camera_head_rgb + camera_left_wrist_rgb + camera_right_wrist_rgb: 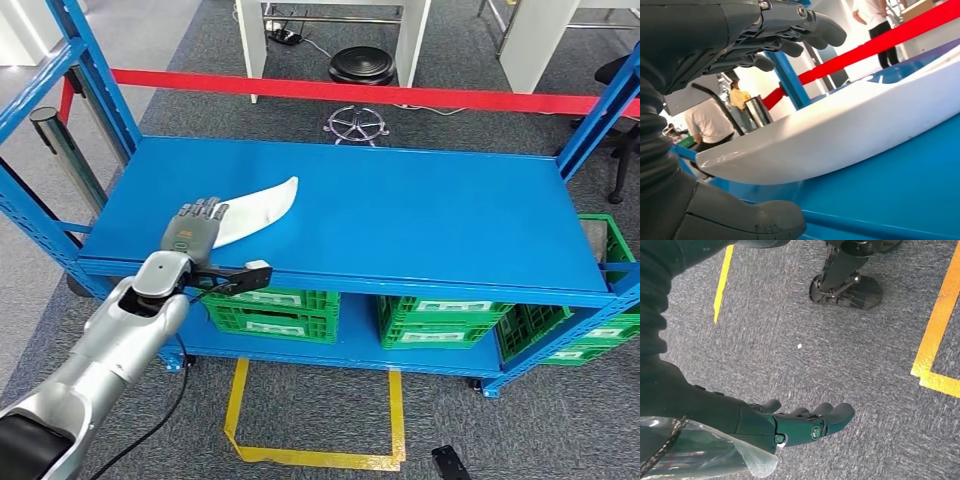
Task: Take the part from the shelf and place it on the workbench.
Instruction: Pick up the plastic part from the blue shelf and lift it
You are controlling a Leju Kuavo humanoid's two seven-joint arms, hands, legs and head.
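A long, curved white part [256,208] lies on the blue top shelf [423,210], toward its left front. My left hand [195,229] reaches over the part's near end, fingers stretched out above it. In the left wrist view the fingers [791,30] hover above the white part [851,130] and the thumb [753,220] sits below it, with a gap on both sides; nothing is gripped. My right hand [806,422] hangs over the grey carpet with fingers extended and holds nothing.
Blue uprights [98,90] frame the shelf's left side and another [596,110] the right. Green crates [272,308] sit on the lower shelf. A red barrier tape [362,92] runs behind the shelf. Yellow floor tape [317,455] marks a square in front. People stand in the background [708,122].
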